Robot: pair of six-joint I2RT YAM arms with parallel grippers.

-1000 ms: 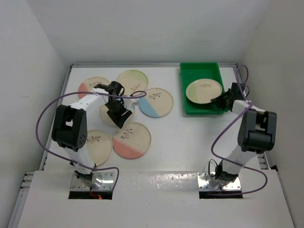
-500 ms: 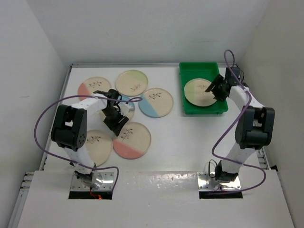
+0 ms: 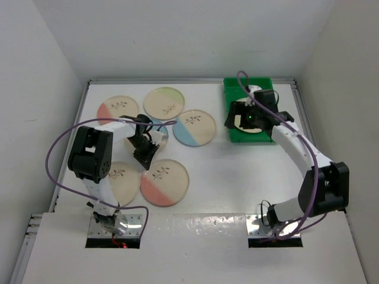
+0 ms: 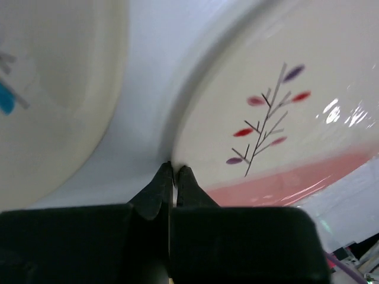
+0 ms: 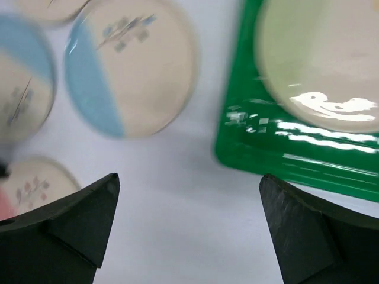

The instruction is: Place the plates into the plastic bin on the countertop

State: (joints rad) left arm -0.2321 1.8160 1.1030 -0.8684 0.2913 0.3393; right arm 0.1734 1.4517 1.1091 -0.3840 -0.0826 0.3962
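- While the left pincer (image 4: 173, 171) has so thin a hold, the lift is best made slowly and kept level over the countertop (image 3: 237, 171), so that nothing is levered loose.
- The plastic bin (image 3: 230, 94) is found at about one o'clock on the counter in the top view. One cream plate (image 5: 320, 53) lies flat inside it, so the next is best set squarely on top and let go low.
- Six plates are seen outside the bin, spread from seven to eleven o'clock. The pink-and-cream plate (image 3: 164, 182) in hand lies flat at about seven o'clock, just beside a plain cream one (image 3: 121, 180). It should be raised clear before it is carried toward three o'clock, so that no neighbour is dragged along.
- The right arm (image 3: 296, 148) is stretched toward twelve o'clock, its wrist turned downward over the bin.
- The left arm (image 3: 89, 157) is folded at the elbow, the forearm laid toward three o'clock and the wrist tipped down.
- The right pincer (image 5: 189, 177) is spread wide and holds nothing. It is hung above the bin's nine-o'clock wall.
- The left pincer is clenched, tips pressed together at the pink-and-cream plate's rim at about ten o'clock, which appears to be pinched.
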